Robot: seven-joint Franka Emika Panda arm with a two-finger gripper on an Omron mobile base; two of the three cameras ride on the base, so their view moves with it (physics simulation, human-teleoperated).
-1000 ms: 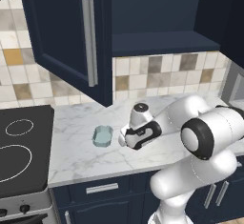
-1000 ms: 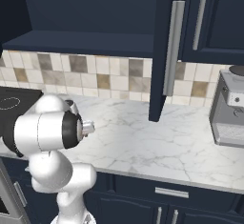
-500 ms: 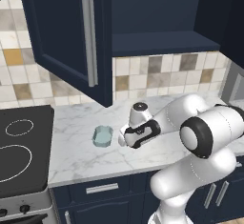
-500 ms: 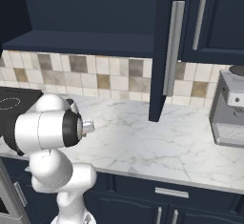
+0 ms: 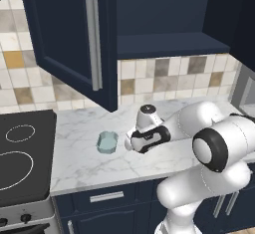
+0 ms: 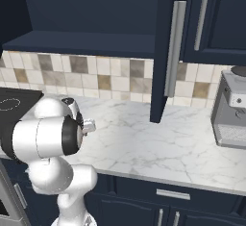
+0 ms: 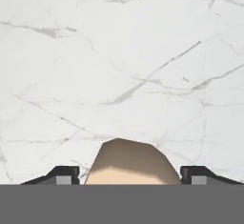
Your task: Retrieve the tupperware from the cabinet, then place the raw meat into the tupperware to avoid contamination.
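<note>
The raw meat, its tan rim showing, sits between your gripper fingertips low over the marble counter; whether the jaws clamp it you cannot tell. Confirm the hold, then carry left. The tupperware waits nearby, seemingly empty, below the open cabinet.

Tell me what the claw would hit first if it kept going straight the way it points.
Most likely the meat, a tan lump sitting between the fingertips, with the marble counter right beneath it. Whether the fingertips already touch the meat is unclear.
</note>
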